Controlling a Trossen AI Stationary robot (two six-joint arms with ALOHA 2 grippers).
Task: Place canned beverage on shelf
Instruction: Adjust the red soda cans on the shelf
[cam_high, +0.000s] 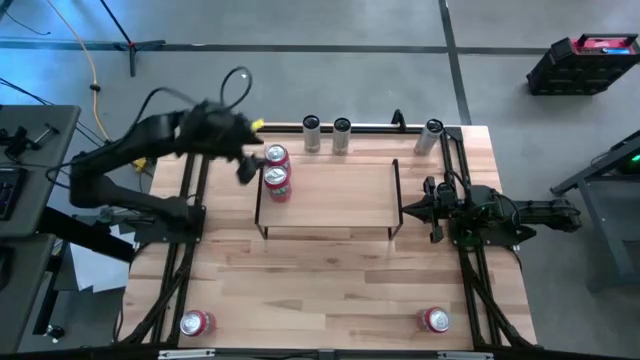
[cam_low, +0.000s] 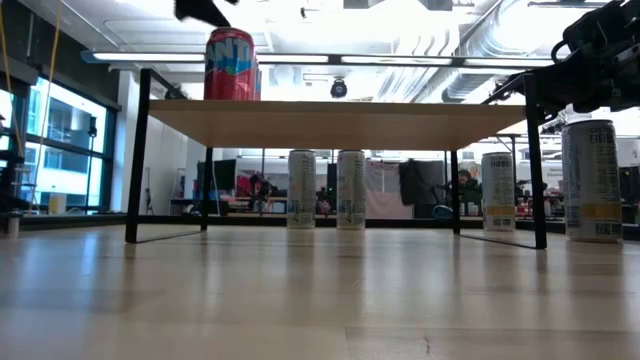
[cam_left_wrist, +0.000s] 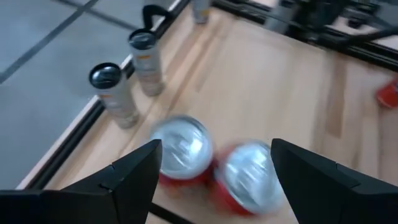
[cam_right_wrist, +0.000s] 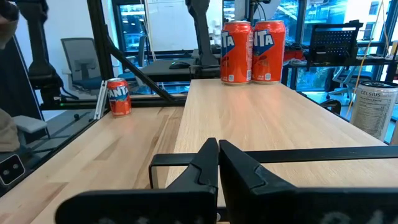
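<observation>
High view: you have two red cylindrical drink cans standing upright and touching each other at the left end of the low light-wood shelf (cam_high: 330, 190) with its thin black wire frame. The rear red can (cam_high: 276, 156) is toward the table's far edge; the front red can (cam_high: 277, 180) is just before it. Your left gripper (cam_high: 243, 160) hovers just off the shelf's left end, beside and above these cans, its fingers spread wide and grasping nothing; the left wrist view looks down on both silver lids between the two dark fingers (cam_left_wrist: 134, 174). Your right gripper (cam_high: 412, 209) sits at the shelf's right end rail, fingers clenched together on nothing, as the right wrist view confirms.

Note on the light-wood table (cam_high: 330, 290): three slim silver cans (cam_high: 341, 135) stand along the far edge behind the shelf. One more red can (cam_high: 197, 323) lies near the front left corner, another (cam_high: 436, 319) near the front right.
</observation>
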